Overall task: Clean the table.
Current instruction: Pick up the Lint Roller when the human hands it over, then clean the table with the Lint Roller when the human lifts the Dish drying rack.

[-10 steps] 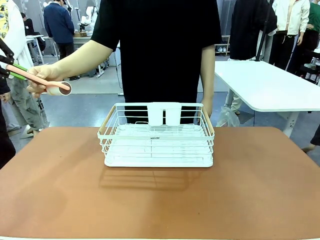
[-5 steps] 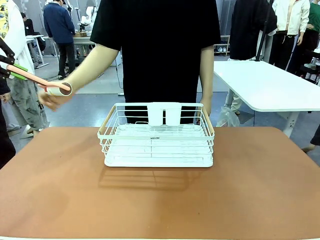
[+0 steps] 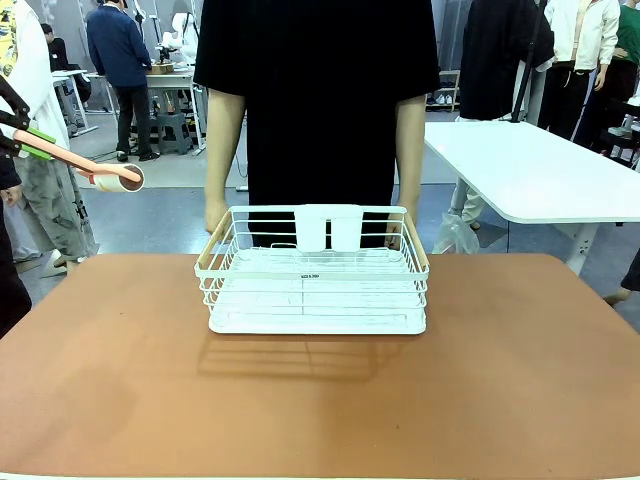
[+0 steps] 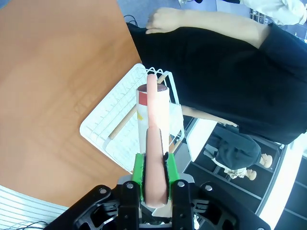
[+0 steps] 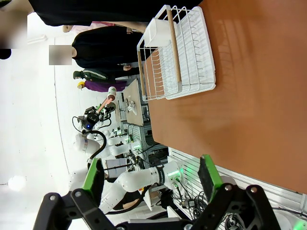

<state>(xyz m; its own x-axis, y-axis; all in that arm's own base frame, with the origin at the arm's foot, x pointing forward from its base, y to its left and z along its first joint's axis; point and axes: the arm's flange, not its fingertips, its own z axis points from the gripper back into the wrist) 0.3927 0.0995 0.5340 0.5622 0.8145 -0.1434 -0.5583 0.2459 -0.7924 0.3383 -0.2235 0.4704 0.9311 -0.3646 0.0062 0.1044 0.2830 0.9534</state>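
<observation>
The bench occupies the lower half of the front view. It has a wide rectangular top, smooth and matte, reddish-brown, with a thin pale edge along the bottom of the frame. A soft shadow lies on the surface in front of the wire dish rack. This white rack has pale wooden side handles and stands at centre, toward the far edge. A person in a black shirt stands directly behind the rack, arms hanging down.

At the upper left of the frame, the left tool is clamped on the pink handle of a lint roller, held in the air clear of the bench surface. In the left wrist view, the green pads press against both sides of the handle.

In the right wrist view, the right tool has its fingers wide apart, gripping nothing, with the bench and rack beyond them. A white-topped table stands at the upper right of the front view.
</observation>
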